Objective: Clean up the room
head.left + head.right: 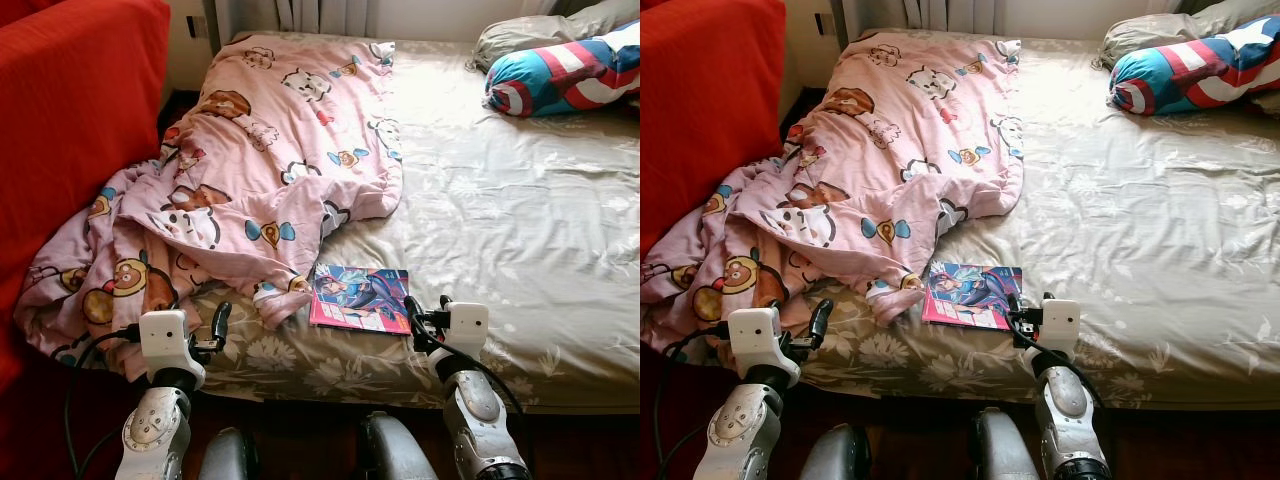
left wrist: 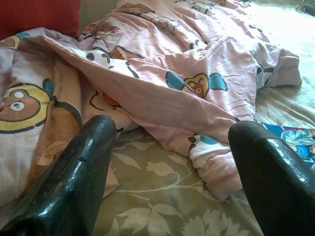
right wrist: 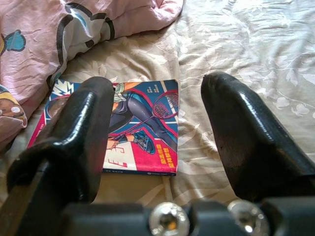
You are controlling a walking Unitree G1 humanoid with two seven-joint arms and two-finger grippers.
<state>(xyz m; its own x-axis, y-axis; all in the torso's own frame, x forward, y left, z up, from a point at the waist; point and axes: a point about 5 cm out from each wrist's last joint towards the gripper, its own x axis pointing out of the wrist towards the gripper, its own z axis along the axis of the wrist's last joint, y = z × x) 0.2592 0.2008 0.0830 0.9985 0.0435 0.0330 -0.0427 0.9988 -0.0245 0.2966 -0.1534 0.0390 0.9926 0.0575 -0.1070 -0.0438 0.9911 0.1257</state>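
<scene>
We take the bed [image 1: 500, 230] as our landmark. From the head views we see its whole spread: a pink cartoon quilt [image 1: 270, 150] heaped over its left side and spilling off the near left corner, a striped blue, red and white pillow [image 1: 565, 70] at its far right, and a red sofa [image 1: 70, 120] just beside its left edge. The comic magazine [image 1: 360, 298] lies flat on the sheet near the bed's front edge, touching the quilt's lower fold.

Our right wrist view shows the cover's racket-holding figure; the printed text is too small for us to read. A finger hides part of the magazine's left side there.

Our right pincer [image 3: 157, 142] hangs over the bed's front edge with fingers wide apart, holding nothing, the magazine between and beyond them. Our left pincer [image 2: 172, 177] is likewise spread wide and empty before the quilt's fold.
</scene>
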